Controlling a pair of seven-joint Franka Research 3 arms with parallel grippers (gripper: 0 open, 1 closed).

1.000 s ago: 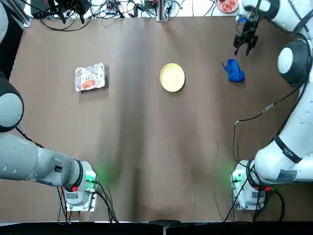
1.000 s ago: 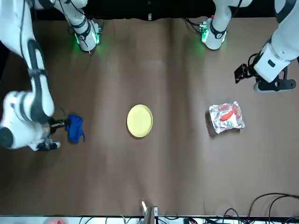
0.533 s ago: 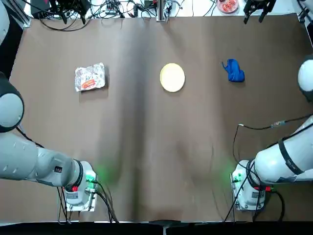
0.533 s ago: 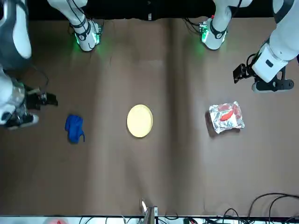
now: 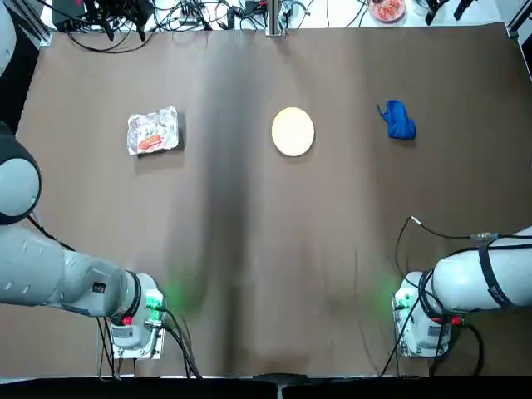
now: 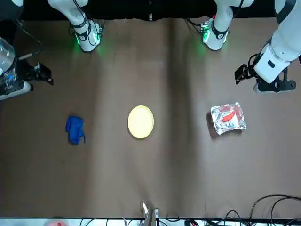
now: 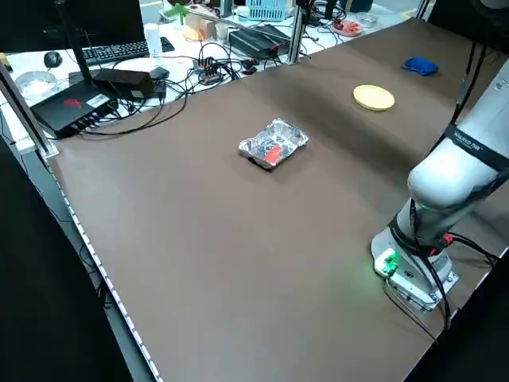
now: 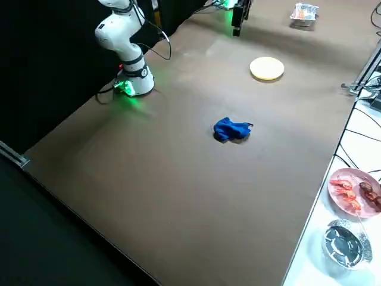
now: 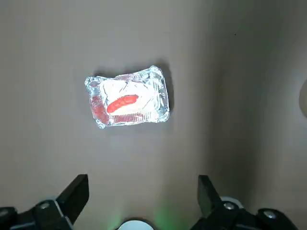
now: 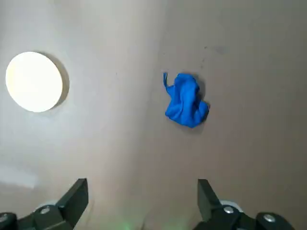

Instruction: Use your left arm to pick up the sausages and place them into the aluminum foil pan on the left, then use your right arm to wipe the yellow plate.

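The sausage (image 9: 122,103), orange-red, smooth and finger-shaped, lies inside the aluminum foil pan (image 9: 128,97). The pan is shiny, roughly rectangular, with a wrinkled rim, and sits on the left part of the matte brown table (image 5: 249,249). The yellow plate (image 5: 293,131) is flat, round and plain, resting near the middle of the table's far half. The blue cloth (image 10: 186,100) is soft and bunched, with one thin protruding end; it lies right of the plate, apart from it.

The left gripper (image 9: 144,191) is raised over the table on the robot's side of the pan, fingers spread, holding nothing. The right gripper (image 10: 143,194) is raised on the right side, fingers spread, holding nothing. Bare table separates pan, plate and cloth. The table's far edge borders a white surface (image 8: 324,238) with a pink plate (image 8: 345,205) and cables (image 7: 187,83).
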